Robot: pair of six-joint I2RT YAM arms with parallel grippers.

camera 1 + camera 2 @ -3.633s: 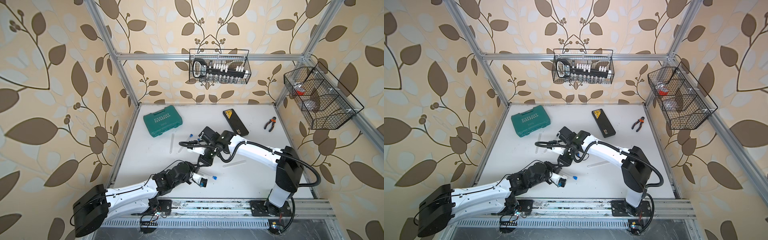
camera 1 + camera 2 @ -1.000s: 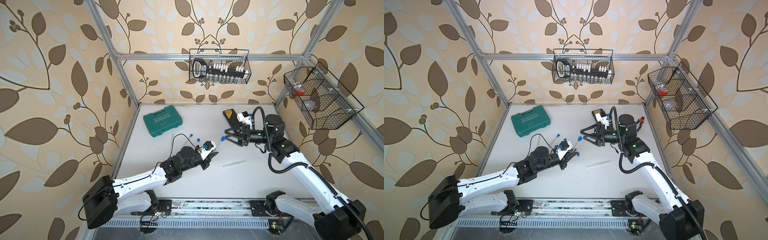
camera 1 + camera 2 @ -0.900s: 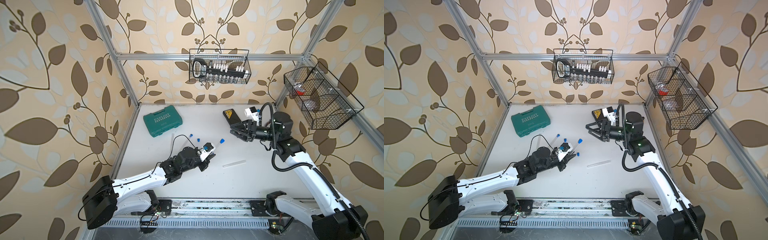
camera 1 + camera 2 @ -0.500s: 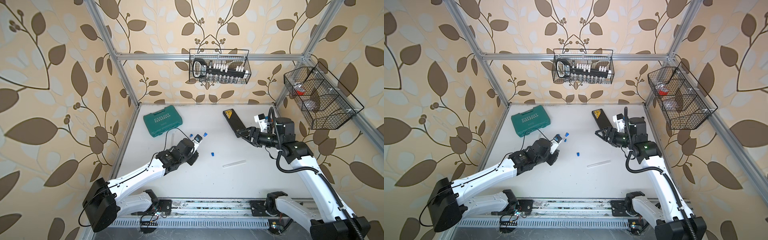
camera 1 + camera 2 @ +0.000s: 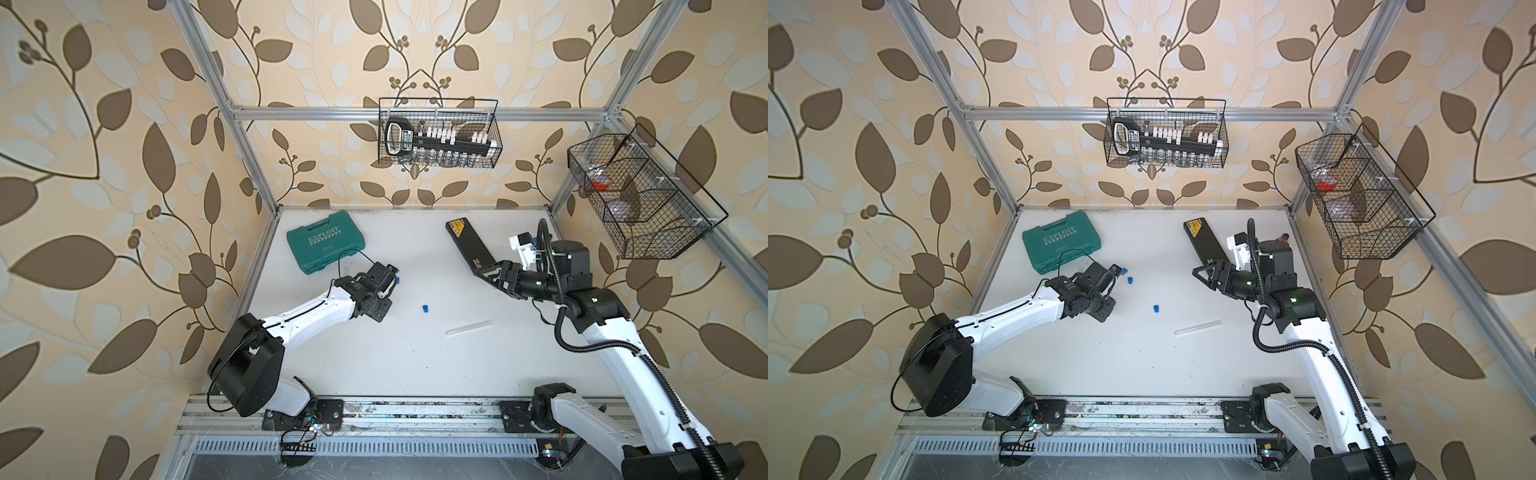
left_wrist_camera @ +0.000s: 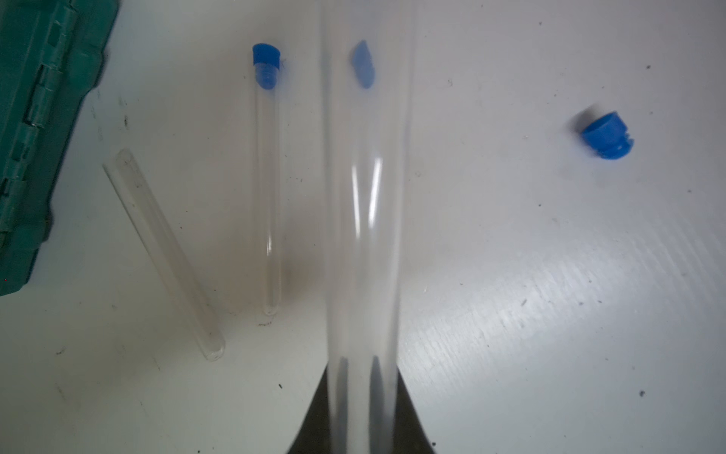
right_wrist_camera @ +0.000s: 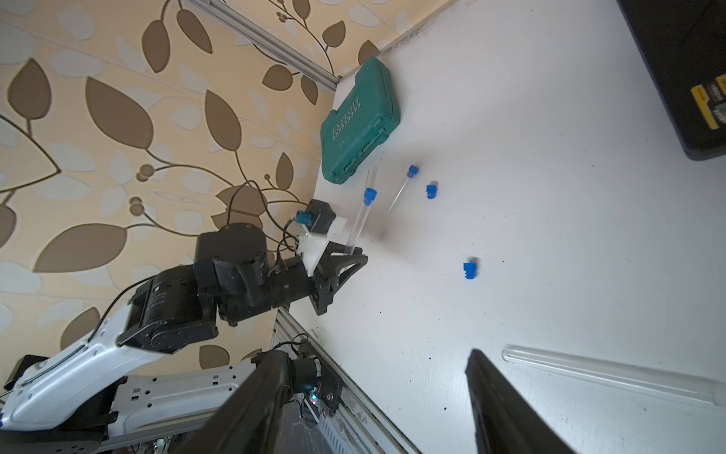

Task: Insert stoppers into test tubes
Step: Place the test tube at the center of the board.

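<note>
My left pincer point(image 7: 352, 256) is clamped tight on a capped test tube point(image 7: 359, 224), gripping the end away from the plug. The tube runs out from my fingers toward 2 o'clock, slim and clear, with its blue stopper point(image 7: 369, 195) seated in the far mouth. In my left wrist view it fills the middle as a blurred, see-through column.

Beyond it on the white table point(image 5: 374, 365) lie a second capped tube point(image 6: 269, 177) and, nearer the green case point(image 5: 326, 241), an open tube point(image 6: 163, 251) with no plug. A near stopper point(image 5: 1130, 280) lies just beside this pincer at 3 o'clock. A far stopper point(image 5: 424, 308) lies on its side at 4 o'clock.

My right pincer point(image 5: 486, 277) stands wide, nothing between its fingers, by the near end of the black case point(image 5: 471, 245). From it the far stopper is at 8 o'clock. A bare tube point(image 5: 468, 327), clear and unplugged, lies flat between 6 and 7 o'clock, well apart.
</note>
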